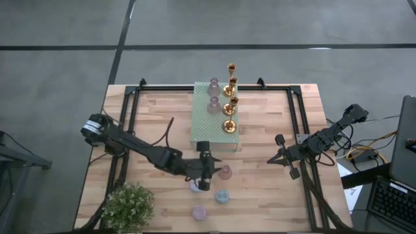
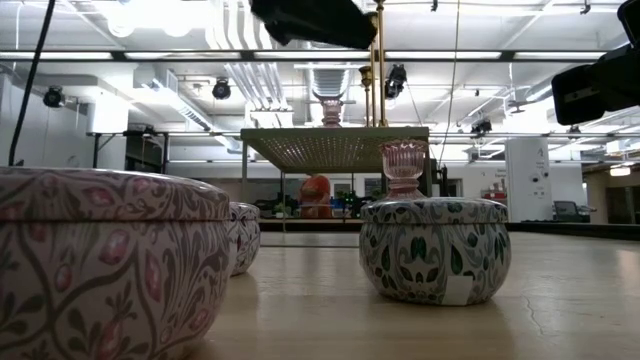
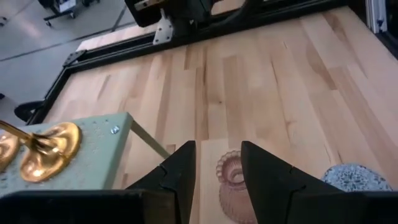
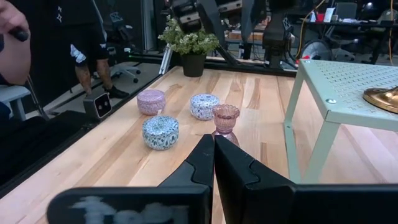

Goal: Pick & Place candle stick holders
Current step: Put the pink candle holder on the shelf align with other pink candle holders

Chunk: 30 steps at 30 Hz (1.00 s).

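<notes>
Candle stick holders: three gold (image 1: 229, 104) and two glass (image 1: 214, 96) stand on the perforated stand (image 1: 215, 133) at tabletop's far edge; one pink glass holder (image 1: 225, 172) remains mid-table beside left gripper (image 1: 204, 177), jaws spread; right gripper (image 1: 278, 155) idle, jaws pressed together, near right edge.

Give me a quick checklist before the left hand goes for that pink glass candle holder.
1. Left hand open: ok.
2. Pink glass holder lined up between its fingers: ok.
3. Holder upright on the table: ok.
4. Hand down at holder height: not ok, it hangs above.
5. Blue patterned tin clear of the fingers: ok.
6. Right hand shut, parked at the table's right edge: ok.
</notes>
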Motion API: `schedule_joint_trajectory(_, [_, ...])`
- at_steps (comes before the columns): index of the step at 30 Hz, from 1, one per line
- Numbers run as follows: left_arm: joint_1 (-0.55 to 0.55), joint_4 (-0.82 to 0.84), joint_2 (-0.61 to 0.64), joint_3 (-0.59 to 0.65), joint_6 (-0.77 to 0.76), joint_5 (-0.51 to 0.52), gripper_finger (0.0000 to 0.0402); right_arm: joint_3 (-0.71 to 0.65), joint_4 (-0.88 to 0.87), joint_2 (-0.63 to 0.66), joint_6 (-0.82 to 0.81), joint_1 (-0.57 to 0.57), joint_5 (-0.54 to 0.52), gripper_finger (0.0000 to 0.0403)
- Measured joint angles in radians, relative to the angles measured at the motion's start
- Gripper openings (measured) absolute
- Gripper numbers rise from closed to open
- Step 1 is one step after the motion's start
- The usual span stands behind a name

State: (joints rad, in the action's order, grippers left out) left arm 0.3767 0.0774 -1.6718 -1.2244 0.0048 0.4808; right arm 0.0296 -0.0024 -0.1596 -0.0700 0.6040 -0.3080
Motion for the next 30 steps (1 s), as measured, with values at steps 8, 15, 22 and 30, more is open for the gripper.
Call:
schedule_joint_trajectory(8, [0.000,-0.067,0.000,0.038,0.000,0.011,0.0131,0.000,0.000,0.000,0.000,0.000,0.000,0.0008])
schedule_joint_trajectory(15, [-0.001,-0.074,0.000,0.038,-0.001,0.011,0.0131,0.000,0.000,0.000,0.000,0.000,0.000,0.0008])
schedule_joint_trajectory(22, [-0.001,-0.082,0.000,0.038,-0.001,0.011,0.0131,0.000,0.000,0.000,0.000,0.000,0.000,0.0008])
schedule_joint_trajectory(30, [0.000,-0.133,0.000,0.048,0.014,-0.038,0.0131,0.000,0.000,0.000,0.000,0.000,0.000,0.0008])
